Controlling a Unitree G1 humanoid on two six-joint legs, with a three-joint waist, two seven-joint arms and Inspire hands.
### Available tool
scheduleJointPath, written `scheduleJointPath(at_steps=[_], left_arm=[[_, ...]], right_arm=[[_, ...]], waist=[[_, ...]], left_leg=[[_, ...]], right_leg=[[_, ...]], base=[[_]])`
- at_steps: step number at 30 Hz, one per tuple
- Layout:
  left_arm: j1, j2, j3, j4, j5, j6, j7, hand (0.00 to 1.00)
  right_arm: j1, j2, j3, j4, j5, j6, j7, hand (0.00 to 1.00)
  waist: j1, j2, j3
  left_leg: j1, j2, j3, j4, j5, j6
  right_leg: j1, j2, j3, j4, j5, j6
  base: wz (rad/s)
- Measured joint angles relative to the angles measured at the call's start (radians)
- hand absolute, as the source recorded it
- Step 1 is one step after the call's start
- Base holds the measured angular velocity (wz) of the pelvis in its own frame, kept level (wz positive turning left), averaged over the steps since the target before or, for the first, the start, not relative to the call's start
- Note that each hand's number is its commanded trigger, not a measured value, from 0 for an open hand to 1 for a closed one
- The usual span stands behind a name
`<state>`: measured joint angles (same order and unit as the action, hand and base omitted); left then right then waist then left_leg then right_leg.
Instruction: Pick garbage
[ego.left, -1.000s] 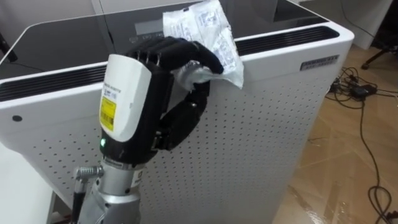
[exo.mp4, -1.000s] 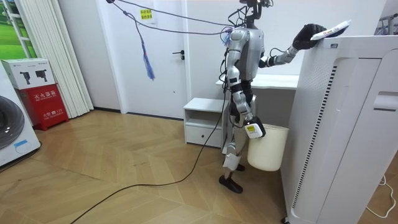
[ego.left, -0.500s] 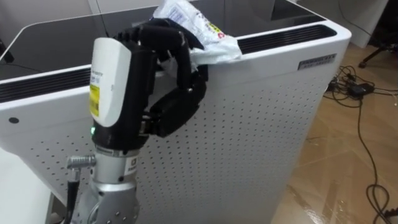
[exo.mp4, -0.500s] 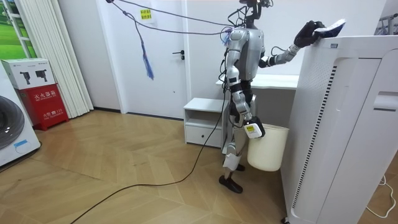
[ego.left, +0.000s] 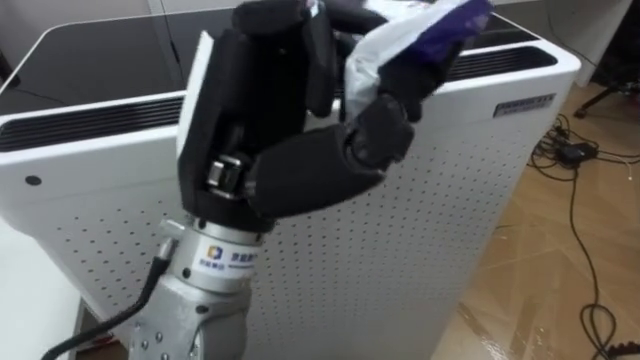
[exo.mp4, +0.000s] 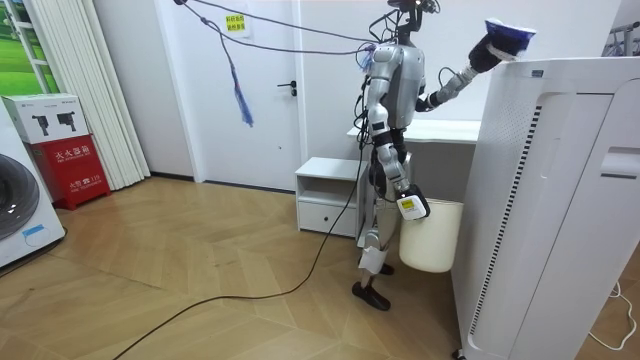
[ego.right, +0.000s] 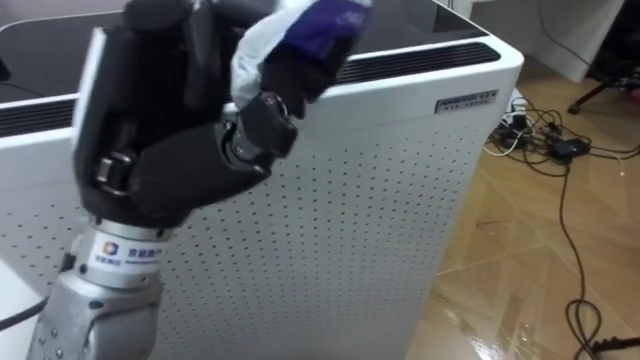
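1. Plastic film, white with a blue-purple patch: the wrapper (ego.left: 425, 28) is pinched in the left hand (ego.left: 270, 130), whose dark fingers and thumb are curled round it.
2. Hand and wrapper are above the front edge of the tall white perforated cabinet (ego.left: 430, 210), over its vent slot (ego.left: 90, 115). The room view suggests the wrapper is clear of the top.
3. To do this step well, I judge the grip should be firm, since thin film slips easily. The lift should go straight up before any swing away from the cabinet's front edge.
4. Low down, the right hand holds the white bin (exo.mp4: 432, 240); its fingers are nearly shut.
5. Open room lies on the cabinet's near side, toward the bin. Loose cables (ego.left: 575, 160) lie on the floor off its right corner, well apart.
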<state>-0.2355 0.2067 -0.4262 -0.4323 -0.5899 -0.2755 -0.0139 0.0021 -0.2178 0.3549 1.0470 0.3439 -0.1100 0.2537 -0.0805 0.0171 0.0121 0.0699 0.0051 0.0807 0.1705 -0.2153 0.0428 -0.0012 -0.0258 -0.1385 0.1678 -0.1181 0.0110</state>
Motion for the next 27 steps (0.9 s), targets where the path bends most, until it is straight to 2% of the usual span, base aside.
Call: scheduleJointPath(at_steps=[2, 5, 10, 17, 22, 27], left_arm=[[-0.001, 0.001, -0.009, -0.001, -0.098, 0.029, -0.066, 1.00], [-0.007, 0.000, -0.008, -0.001, -0.167, 0.056, -0.126, 1.00], [-0.007, 0.000, -0.007, -0.001, -0.167, 0.094, -0.207, 1.00], [-0.007, 0.007, 0.003, 0.002, -0.202, 0.164, -0.288, 1.00], [0.008, 0.009, 0.005, 0.072, -0.201, 0.169, -0.323, 1.00], [0.090, 0.014, 0.006, 0.183, -0.131, 0.164, -0.324, 1.00]], right_arm=[[0.000, 0.000, 0.000, 0.000, 0.000, 0.001, 0.000, 1.00], [0.000, -0.001, 0.000, 0.000, -0.005, 0.003, 0.000, 1.00], [-0.003, 0.000, -0.001, -0.001, -0.039, 0.004, 0.000, 1.00], [-0.025, 0.006, -0.004, -0.002, -0.052, 0.046, -0.001, 1.00], [-0.028, 0.007, -0.005, -0.002, -0.052, 0.050, 0.001, 1.00], [-0.042, 0.013, -0.008, 0.000, -0.085, 0.049, 0.000, 1.00]], waist=[[0.000, 0.007, -0.0044], [0.002, 0.008, -0.0052], [0.004, 0.008, -0.0051], [0.009, 0.009, -0.0042], [0.034, 0.010, -0.0027], [0.049, 0.012, 0.0017]], left_leg=[[-0.009, 0.000, 0.002, 0.001, 0.000, 0.000], [-0.011, 0.000, 0.007, 0.001, 0.000, 0.000], [-0.011, 0.001, 0.017, 0.001, 0.000, 0.000], [-0.049, 0.003, 0.017, 0.021, 0.000, 0.000], [-0.057, 0.003, 0.017, 0.033, 0.000, 0.000], [-0.090, 0.001, 0.016, 0.044, 0.000, 0.000]], right_leg=[[-0.010, -0.001, 0.000, 0.003, 0.000, 0.000], [-0.015, 0.000, 0.006, 0.004, 0.000, -0.001], [-0.019, 0.000, 0.012, 0.008, 0.000, -0.001], [-0.057, -0.004, 0.008, 0.033, 0.001, -0.002], [-0.062, -0.004, 0.006, 0.039, 0.002, -0.007], [-0.098, -0.008, 0.005, 0.057, -0.001, -0.009]], base=[[-0.02], [-0.06], [-0.04], [0.00], [0.00], [0.02]])
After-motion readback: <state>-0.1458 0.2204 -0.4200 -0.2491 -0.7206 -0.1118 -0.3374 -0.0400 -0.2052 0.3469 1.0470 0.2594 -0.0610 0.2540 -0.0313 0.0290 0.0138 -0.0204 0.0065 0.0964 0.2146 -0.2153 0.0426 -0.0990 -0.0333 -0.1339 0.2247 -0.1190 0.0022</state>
